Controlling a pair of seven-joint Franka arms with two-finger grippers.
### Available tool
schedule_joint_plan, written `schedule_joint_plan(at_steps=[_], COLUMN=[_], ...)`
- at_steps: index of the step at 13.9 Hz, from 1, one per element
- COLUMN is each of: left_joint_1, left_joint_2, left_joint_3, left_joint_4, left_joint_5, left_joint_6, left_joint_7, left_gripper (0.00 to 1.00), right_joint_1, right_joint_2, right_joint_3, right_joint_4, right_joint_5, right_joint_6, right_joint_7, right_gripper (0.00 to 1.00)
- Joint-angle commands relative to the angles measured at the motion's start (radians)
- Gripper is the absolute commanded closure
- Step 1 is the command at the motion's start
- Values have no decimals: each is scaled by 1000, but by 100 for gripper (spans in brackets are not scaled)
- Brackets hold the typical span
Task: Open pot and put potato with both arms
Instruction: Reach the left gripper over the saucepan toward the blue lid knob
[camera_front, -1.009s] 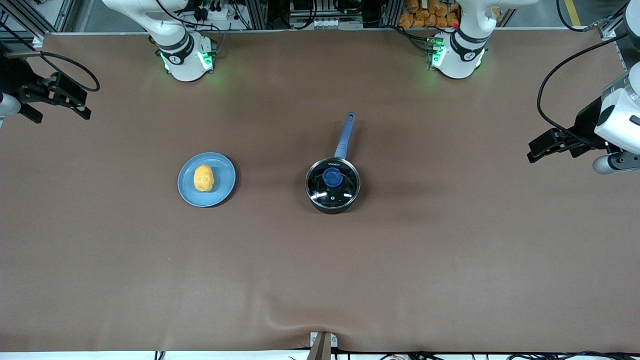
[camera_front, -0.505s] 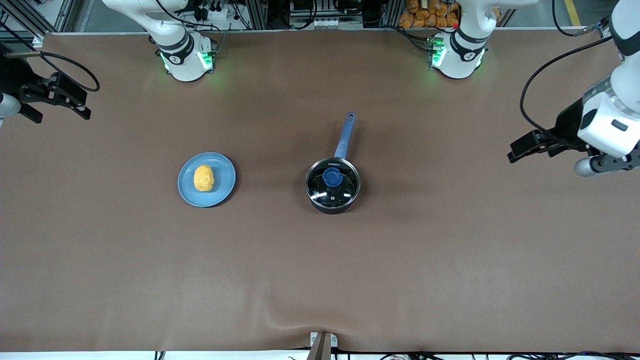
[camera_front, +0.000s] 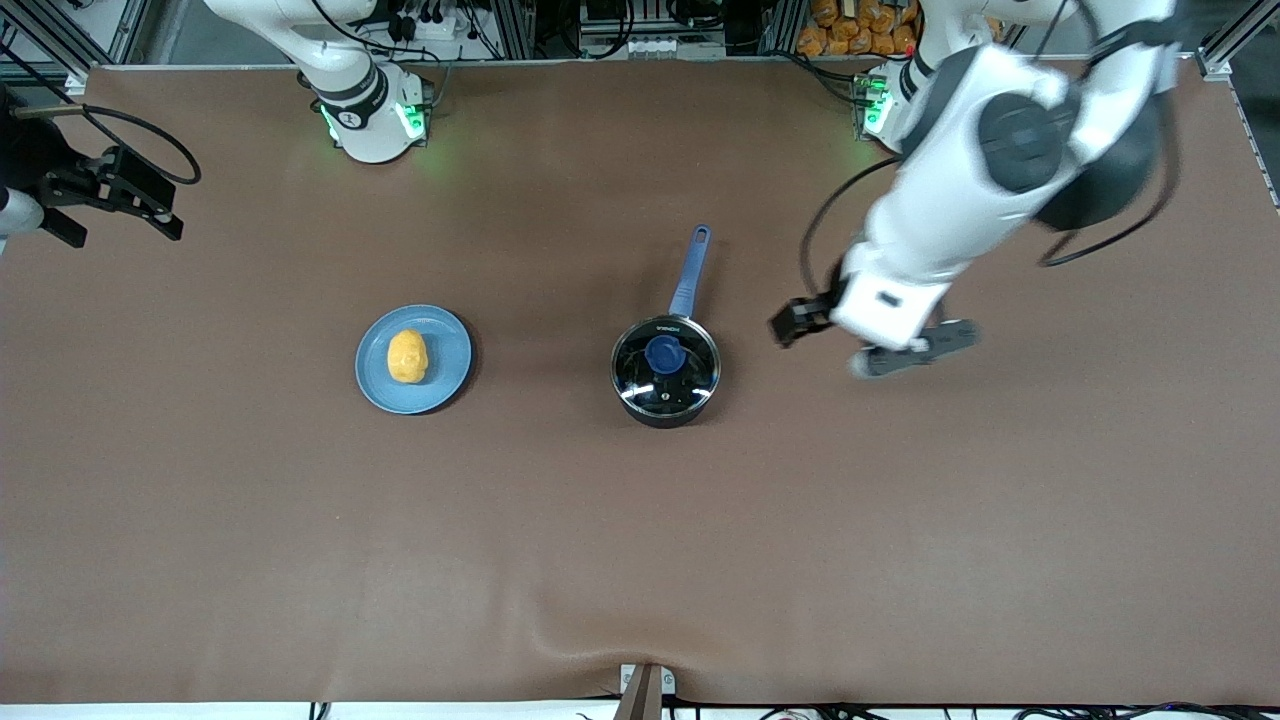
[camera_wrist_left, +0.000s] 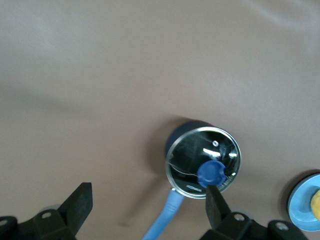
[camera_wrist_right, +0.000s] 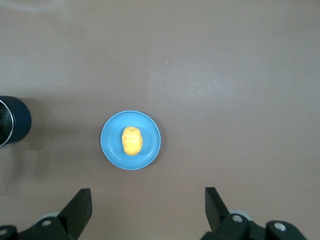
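Note:
The black pot (camera_front: 665, 385) stands mid-table with its glass lid and blue knob (camera_front: 663, 352) on, its blue handle (camera_front: 690, 270) pointing toward the robots' bases. The pot also shows in the left wrist view (camera_wrist_left: 190, 150). The yellow-orange potato (camera_front: 408, 357) lies on a blue plate (camera_front: 450, 350) toward the right arm's end. It also shows in the right wrist view (camera_wrist_right: 132, 140). My left gripper (camera_front: 792, 324) is open and empty, up over the table beside the pot, toward the left arm's end. My right gripper (camera_front: 112, 215) is open and empty, and waits high over the right arm's end of the table.
The brown table mat (camera_front: 640, 560) is bare around the pot and plate. The two arm bases (camera_front: 370, 120) stand at the table's edge farthest from the front camera. The plate's rim (camera_wrist_left: 300, 192) shows at the left wrist view's edge. The pot's wall (camera_wrist_right: 15, 120) shows at the right wrist view's edge.
My left arm has swung in from the left arm's end of the table to just beside the pot. The right arm, pot and potato have not moved.

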Motion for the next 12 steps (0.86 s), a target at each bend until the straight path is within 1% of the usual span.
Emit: schedule_joint_plan(at_steps=[1,4,7,10,12], left_joint_1=[-83,-168,-225,-243,-245], left_joint_2=[72,156,240,273,288], left_joint_3=[10,8,10,13,10], left_joint_4=[15,27,52,52,52], left_joint_5=[46,126,163,171,209], left_joint_6=[60,116,148,153,168], left_joint_7=[-90,-209,-275,-269,-270], left_gripper=[0,0,0,0,0], right_joint_1=[-2,-2,-2,-2,-2], right_joint_2=[5,5,5,5,5], right_joint_3=[-1,-1,-1,-1,-1], right_joint_4=[10,10,10,10,10], right_joint_5=[8,8,8,8,8], right_joint_6=[-8,-8,-8,-8,-8], right_joint_7=[-8,-8,-9,-9,-9], right_gripper=[0,0,0,0,0])
